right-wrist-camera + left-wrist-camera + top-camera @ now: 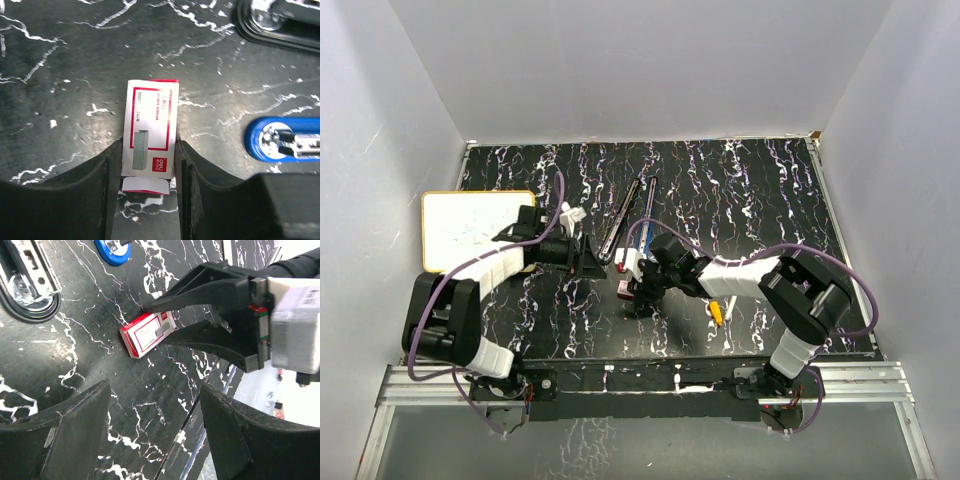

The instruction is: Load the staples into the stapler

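The staples box (150,120), red and white, lies flat on the black marbled table. My right gripper (149,147) is shut on it, one finger pressed on each long side; its white end flap (145,185) hangs open between the fingers. In the left wrist view the staples box (147,333) sits between the right fingers (200,282). My left gripper (155,435) is open and empty, low over the table just left of the box. A black stapler (280,20) and a blue stapler (285,140) lie beyond. In the top view only the right gripper is at the staples box (625,268).
The black stapler (620,220) and the blue stapler (648,205) lie opened out at table centre. A white board with a yellow rim (470,228) sits at the left. A yellow-tipped pen (717,310) lies under the right arm. White walls enclose the table.
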Available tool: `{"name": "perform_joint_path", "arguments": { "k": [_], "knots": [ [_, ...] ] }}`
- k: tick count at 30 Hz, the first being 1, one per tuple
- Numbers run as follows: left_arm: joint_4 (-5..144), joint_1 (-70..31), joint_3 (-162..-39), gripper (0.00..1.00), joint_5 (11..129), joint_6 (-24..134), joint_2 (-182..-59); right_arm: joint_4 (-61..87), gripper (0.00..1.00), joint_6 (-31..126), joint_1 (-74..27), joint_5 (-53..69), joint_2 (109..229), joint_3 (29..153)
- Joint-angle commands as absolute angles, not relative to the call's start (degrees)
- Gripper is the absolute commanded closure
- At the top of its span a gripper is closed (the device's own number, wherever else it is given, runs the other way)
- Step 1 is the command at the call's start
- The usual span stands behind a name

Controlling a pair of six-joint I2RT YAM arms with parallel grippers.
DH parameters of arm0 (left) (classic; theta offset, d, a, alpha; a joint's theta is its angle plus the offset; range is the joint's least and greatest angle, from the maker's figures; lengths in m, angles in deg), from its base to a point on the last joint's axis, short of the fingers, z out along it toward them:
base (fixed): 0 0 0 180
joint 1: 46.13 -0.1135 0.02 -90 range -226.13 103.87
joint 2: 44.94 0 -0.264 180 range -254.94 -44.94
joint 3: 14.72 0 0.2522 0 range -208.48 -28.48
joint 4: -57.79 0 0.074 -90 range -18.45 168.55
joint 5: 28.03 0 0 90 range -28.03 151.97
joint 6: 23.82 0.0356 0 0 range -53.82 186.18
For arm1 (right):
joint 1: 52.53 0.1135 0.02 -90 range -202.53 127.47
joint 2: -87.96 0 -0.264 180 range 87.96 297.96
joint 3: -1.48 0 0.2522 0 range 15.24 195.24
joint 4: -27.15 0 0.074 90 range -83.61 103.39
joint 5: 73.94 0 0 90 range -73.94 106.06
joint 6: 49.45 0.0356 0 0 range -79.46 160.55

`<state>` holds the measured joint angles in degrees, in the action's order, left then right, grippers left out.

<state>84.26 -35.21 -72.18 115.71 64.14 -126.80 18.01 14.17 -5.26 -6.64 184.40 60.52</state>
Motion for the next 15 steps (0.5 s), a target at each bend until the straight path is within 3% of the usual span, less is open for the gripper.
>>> {"name": "perform_joint_path", "arguments": {
  "k": [1, 15],
  "knots": [
    [76.90, -31.30, -71.82, 0.30, 114.31, 53.43, -130.72, 19.90, 0.56, 14.90, -7.00, -3.33, 182.18, 59.45],
    [62.90, -28.15, -70.30, 0.31, 115.26, 40.38, -141.13, 18.89, 0.55, 15.23, -7.09, -3.48, 183.46, 60.61]
  ]
}}
